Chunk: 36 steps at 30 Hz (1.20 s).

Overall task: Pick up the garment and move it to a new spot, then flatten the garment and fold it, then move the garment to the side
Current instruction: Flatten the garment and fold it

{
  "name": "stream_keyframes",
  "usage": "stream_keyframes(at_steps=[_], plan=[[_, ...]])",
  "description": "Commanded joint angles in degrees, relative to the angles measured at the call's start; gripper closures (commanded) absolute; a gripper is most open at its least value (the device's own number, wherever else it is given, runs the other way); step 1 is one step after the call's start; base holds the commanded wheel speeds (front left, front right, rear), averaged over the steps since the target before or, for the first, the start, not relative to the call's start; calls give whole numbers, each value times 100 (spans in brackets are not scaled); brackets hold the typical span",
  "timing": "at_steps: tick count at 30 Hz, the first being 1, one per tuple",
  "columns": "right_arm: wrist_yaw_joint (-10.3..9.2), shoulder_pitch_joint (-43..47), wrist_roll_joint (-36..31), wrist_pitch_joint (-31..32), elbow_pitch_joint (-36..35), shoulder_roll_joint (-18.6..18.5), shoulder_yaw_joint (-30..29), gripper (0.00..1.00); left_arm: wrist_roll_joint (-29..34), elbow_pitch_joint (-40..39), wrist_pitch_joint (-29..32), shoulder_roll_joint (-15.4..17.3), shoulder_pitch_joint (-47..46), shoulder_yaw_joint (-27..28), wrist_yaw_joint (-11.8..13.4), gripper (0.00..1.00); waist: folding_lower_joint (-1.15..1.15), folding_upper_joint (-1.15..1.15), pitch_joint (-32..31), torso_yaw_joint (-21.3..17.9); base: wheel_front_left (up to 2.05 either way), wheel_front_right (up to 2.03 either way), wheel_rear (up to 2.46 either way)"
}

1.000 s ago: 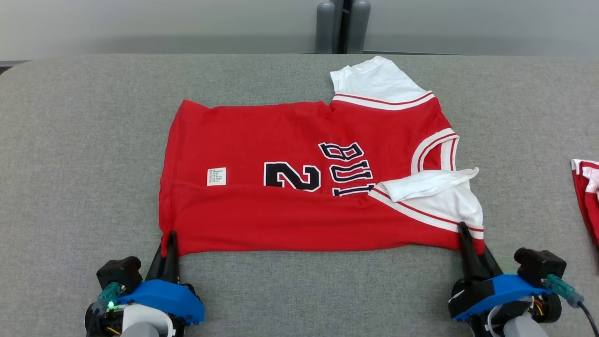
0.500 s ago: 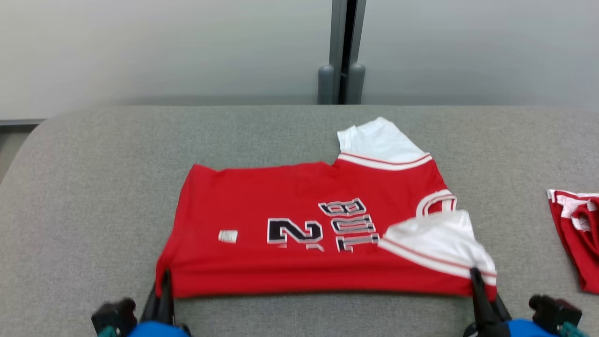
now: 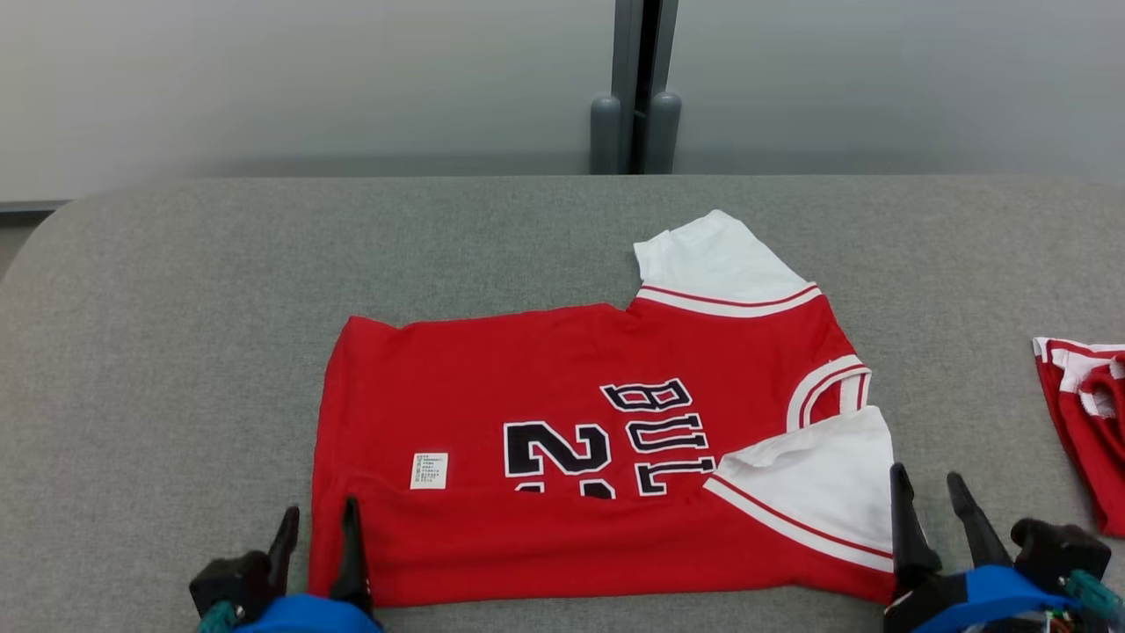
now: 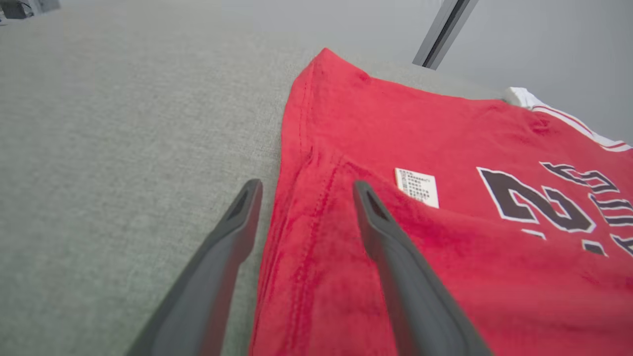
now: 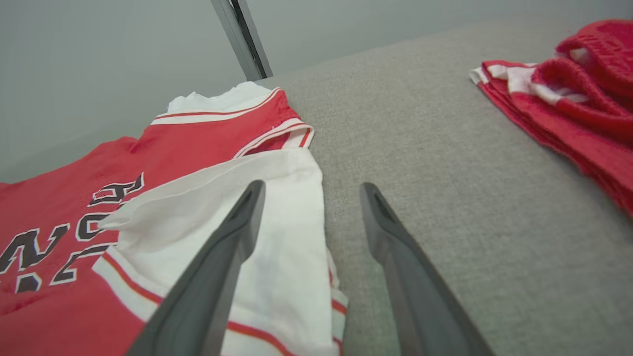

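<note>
So the desk (image 3: pixel 176 352) is a big grey fabric-covered top with rounded far corners. A red jersey (image 3: pixel 492 387) lies spread across the middle toward the near edge, its near side folded over, white sleeves at its right end. Well apart on the right sits another bunched red-and-white garment (image 3: pixel 1085 422).

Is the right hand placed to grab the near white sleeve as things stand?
Probably yes. The right hand is open and empty, one finger over the edge of the near white sleeve, the other over the table, with nothing in the way.
</note>
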Motion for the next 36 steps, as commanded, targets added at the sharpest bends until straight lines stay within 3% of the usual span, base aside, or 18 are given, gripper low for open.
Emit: stream_keyframes(at_steps=[1, 6, 12, 23, 24, 26, 28, 29, 31, 32, 33, 36], plan=[[0, -239, -201, -18, -100, -21, -83, 0, 142, -87, 1, 8, -342, 98, 25, 0, 1, 0, 200, 84, 0, 0, 0], [0, -778, -597, -18, -216, -17, -192, 0, 367, 203, 1, 195, -1346, 156, -44, 0, 1, 0, 568, 92, 0, 0, 0], [0, -1427, -834, -18, -86, -29, 63, 0, 431, 1277, 267, 564, -2687, 61, -104, 0, 1, 0, 936, -47, 0, 0, 0], [0, -2134, -865, -19, 79, -218, 413, 0, 334, 2487, 314, 745, -3779, -197, -193, 0, 1, 0, 1297, -215, 0, 0, 0], [0, -2212, -874, -19, 89, -248, 460, 0, 334, 2585, 302, 760, -3835, -220, -197, 3, 1, 0, 1321, -224, 0, 0, 0], [0, -2375, -867, -19, 135, -318, 559, 0, 326, 2746, 279, 757, -3921, -287, -206, 25, 1, 0, 1362, -236, 0, 0, 0], [0, -2567, -845, -12, 202, -403, 670, 0, 317, 2893, 263, 747, -3985, -353, -213, 36, 1, 0, 1404, -238, 0, 0, 0], [0, -2676, -838, 13, 226, -449, 725, 0, 304, 2956, 260, 738, -4016, -383, -211, 53, 1, 0, 1426, -234, 0, 0, 0], [0, -2897, -822, 96, 295, -544, 827, 0, 286, 3058, 234, 721, -4079, -464, -215, 72, 1, 0, 1468, -212, 0, 0, 0], [0, -3009, -821, 160, 331, -591, 869, 0, 299, 3093, 213, 706, -4108, -529, -202, 94, 1, 0, 1489, -195, 0, 0, 0], [0, -3124, -830, 246, 367, -647, 911, 0, 295, 3135, 213, 692, -4140, -574, -201, 100, 1, 0, 1516, -172, 0, 0, 0], [0, -3510, -864, 597, 517, -785, 1068, 0, 270, 3268, 203, 689, -4232, -689, -200, 100, 1, 0, 1588, -88, 0, 0, 0]])
